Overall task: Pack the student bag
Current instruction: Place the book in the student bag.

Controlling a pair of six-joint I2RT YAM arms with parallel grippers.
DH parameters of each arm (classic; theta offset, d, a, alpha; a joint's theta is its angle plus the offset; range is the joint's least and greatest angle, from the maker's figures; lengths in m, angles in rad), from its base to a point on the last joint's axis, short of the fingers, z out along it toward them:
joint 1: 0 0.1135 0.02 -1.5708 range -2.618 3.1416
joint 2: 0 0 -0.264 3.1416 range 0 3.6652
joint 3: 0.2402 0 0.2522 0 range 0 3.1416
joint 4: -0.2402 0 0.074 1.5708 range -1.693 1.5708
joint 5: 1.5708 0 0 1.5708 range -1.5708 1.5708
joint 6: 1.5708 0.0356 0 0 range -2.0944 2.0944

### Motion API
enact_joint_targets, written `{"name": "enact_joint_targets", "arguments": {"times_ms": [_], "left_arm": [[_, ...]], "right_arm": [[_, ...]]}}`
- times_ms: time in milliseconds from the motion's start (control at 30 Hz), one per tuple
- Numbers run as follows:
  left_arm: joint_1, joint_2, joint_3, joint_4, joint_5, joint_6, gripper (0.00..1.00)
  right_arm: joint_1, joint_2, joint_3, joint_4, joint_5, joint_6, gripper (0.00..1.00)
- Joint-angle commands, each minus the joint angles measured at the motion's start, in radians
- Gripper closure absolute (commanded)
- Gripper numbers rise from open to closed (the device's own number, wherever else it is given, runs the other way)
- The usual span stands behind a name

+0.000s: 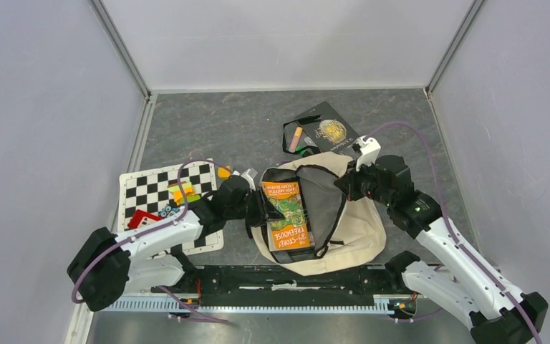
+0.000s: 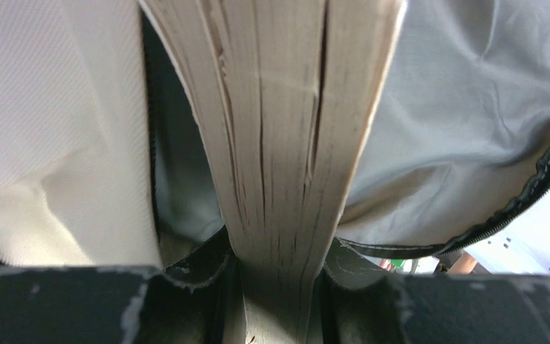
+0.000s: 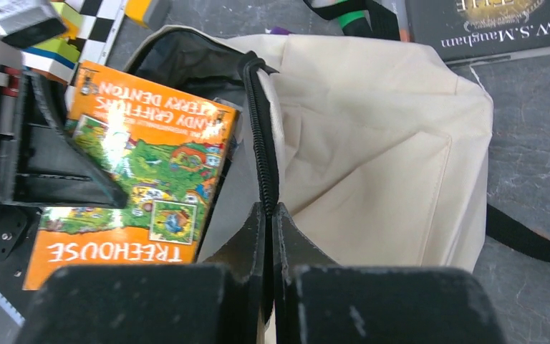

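Your left jaws clamp the book (image 1: pixel 286 215), lying lengthwise in the bag (image 1: pixel 364 229) mouth beside them; right jaws pinch its zipper rim (image 3: pixel 261 129), fully closed.

top: overhead, whole table (image 1: pixel 258 122) | wrists: close, at student bag (image 1: pixel 362 229) | shared: book (image 1: pixel 286 215)

I see matt cream woven cloth on the student bag (image 3: pixel 379 150), a glossy cover and rough paper page edges on the orange book (image 3: pixel 143 179), a matt mottled counter (image 1: pixel 229 129).

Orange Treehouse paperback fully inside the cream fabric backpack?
No, the orange paperback sticks out of the cream backpack, most of its cover showing.
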Motion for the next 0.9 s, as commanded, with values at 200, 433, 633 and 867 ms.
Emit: {"name": "enact_joint_targets", "arguments": {"times_ms": [200,433,633,867], "left_arm": [[-0.046,0.117,0.011,0.287,-0.110,-0.124,0.98],[-0.106,0.280,0.100,0.329,-0.148,-0.110,0.98],[-0.177,0.420,0.207,0.307,-0.181,-0.047,0.96],[-0.192,0.365,0.252,0.119,-0.304,0.070,0.75]], "right_arm": [[0.000,-0.018,0.106,0.074,-0.043,0.005,1.00],[0.023,-0.003,0.029,0.170,-0.093,0.058,1.00],[0.077,0.008,0.012,0.174,-0.026,0.047,1.00],[0.092,0.003,-0.022,0.126,0.102,0.029,1.00]]}}
